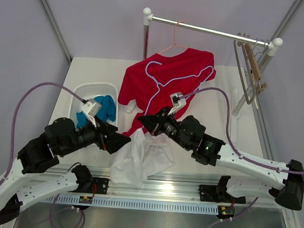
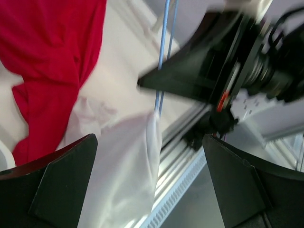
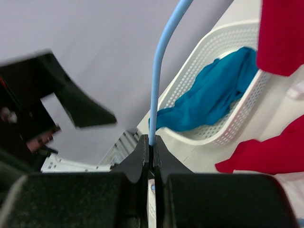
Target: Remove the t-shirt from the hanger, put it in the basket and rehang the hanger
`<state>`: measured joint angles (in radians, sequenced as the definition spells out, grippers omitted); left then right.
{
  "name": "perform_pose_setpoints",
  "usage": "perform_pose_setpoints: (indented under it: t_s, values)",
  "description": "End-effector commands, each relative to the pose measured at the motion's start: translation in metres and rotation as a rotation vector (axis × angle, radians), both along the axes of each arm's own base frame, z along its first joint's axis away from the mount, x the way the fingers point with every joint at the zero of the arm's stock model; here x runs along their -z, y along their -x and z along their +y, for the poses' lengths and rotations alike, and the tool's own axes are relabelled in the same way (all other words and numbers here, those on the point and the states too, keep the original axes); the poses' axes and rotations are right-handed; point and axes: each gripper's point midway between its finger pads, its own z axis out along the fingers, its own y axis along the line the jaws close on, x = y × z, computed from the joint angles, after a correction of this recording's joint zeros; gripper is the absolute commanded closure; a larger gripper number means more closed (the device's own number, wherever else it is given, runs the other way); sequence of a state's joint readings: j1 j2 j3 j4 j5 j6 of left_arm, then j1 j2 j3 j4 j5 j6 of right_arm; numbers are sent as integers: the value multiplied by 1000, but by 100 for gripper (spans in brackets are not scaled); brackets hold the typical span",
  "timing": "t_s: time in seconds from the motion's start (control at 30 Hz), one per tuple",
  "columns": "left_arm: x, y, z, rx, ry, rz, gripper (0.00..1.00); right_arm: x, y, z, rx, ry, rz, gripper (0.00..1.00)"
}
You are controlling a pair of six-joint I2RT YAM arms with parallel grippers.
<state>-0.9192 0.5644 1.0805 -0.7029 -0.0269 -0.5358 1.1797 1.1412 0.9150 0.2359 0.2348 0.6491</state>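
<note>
From high up at the near edge we look down on the table (image 1: 92, 70). Our wrist cameras sit close; all three see the red shirt (image 1: 143, 87).

Left pincer (image 2: 148, 142) fingers spread wide at the bottom corners, white cloth (image 2: 121, 166) between them, red t-shirt (image 2: 52, 61) hanging over the pale desk (image 2: 118, 61) upper left, thin blue hanger wire (image 2: 164, 52) crossing the narrowed black tip of the right pincer (image 2: 142, 84).

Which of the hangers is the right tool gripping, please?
The light-blue hanger; the pink hanger and wooden hangers hang untouched on the rail.
</note>
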Motion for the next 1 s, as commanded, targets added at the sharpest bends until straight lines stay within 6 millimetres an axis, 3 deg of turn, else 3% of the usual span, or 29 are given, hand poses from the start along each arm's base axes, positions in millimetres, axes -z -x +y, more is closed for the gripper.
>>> perform_pose_setpoints:
  t_s: [0.0, 0.17, 0.33, 0.5, 0.67, 0.9, 0.93, 0.97]
  values:
    - [60, 32, -13, 175, -112, 163, 1, -39, -29, -27, 102, -93, -33, 100]
    - [95, 40, -19, 227, -167, 250, 1, -50, -38, -31, 111, -100, -54, 100]
    - [129, 21, -20, 141, -260, 293, 3, -64, -34, -33, 89, -131, -67, 100]
    - [128, 13, -38, 161, -210, 282, 6, -67, -32, -35, 80, -147, -64, 100]
    - [125, 11, -49, 193, -199, 276, 20, -66, -30, -34, 75, -152, -57, 100]
    - [135, 17, -65, 261, -177, 317, 12, -70, -27, -35, 57, -165, -60, 100]
    - [132, 17, -68, 269, -168, 310, 17, -70, -27, -35, 56, -164, -62, 100]
    - [132, 15, -67, 257, -175, 291, 28, -69, -26, -35, 56, -164, -59, 100]
